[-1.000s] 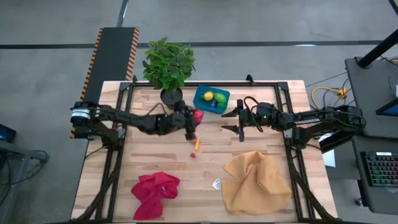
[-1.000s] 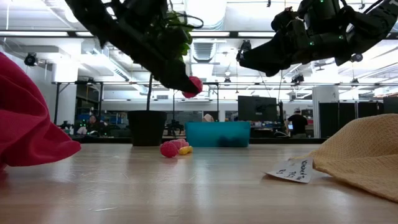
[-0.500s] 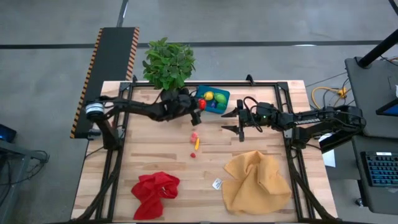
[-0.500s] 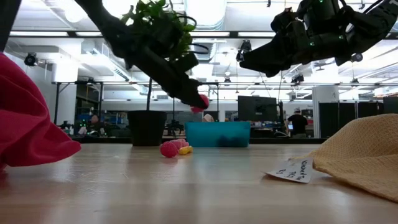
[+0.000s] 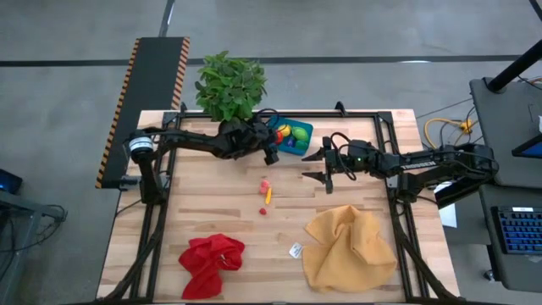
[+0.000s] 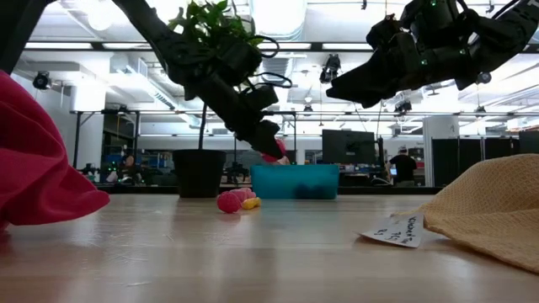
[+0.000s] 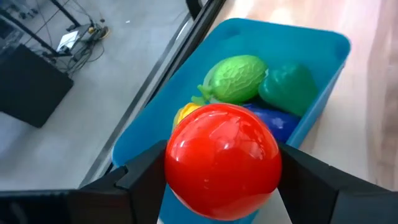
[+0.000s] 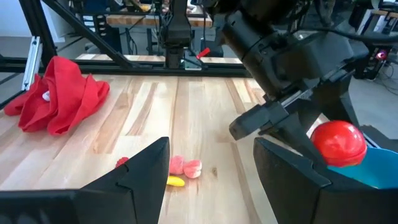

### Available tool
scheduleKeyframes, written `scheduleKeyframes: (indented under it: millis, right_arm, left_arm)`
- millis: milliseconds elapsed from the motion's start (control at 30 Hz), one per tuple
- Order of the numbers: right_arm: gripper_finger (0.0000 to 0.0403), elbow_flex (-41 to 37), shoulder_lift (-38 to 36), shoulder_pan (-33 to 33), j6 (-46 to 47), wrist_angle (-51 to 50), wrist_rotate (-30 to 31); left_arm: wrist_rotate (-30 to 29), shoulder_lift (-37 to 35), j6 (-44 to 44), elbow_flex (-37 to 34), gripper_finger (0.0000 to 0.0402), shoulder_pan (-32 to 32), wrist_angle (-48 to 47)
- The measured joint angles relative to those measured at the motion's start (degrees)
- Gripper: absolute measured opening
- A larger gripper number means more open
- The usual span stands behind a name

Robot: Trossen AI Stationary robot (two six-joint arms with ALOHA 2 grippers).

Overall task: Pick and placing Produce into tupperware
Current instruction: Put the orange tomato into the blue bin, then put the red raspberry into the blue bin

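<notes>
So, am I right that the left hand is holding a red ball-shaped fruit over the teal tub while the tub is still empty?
Not quite: the tub is not empty. The left wrist view shows a green bumpy fruit, a darker green piece, something blue and a bit of yellow already inside. The rest holds: the left hand grips the red fruit over the tub.

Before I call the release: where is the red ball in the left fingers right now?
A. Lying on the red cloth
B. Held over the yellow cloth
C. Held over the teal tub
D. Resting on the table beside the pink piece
C: the left wrist view shows the red ball clamped between the left fingers directly above the tub, which already holds green pieces.
</notes>
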Motion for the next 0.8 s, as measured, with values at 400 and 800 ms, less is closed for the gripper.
scheduleKeyframes:
  millis: [400,800]
  right_arm:
    - [0.0226,0.0,-0.1,0.0,0.0,-0.5,0.0]
    - [0.0226,0.0,-0.1,0.0,-0.2,-1.2,0.0]
  left_arm:
    - [-3.7,-0.3,0.1,-0.1,0.0245,0.1,0.5]
    - [-3.5,-0.3,0.2,-0.1,0.0296,0.1,0.4]
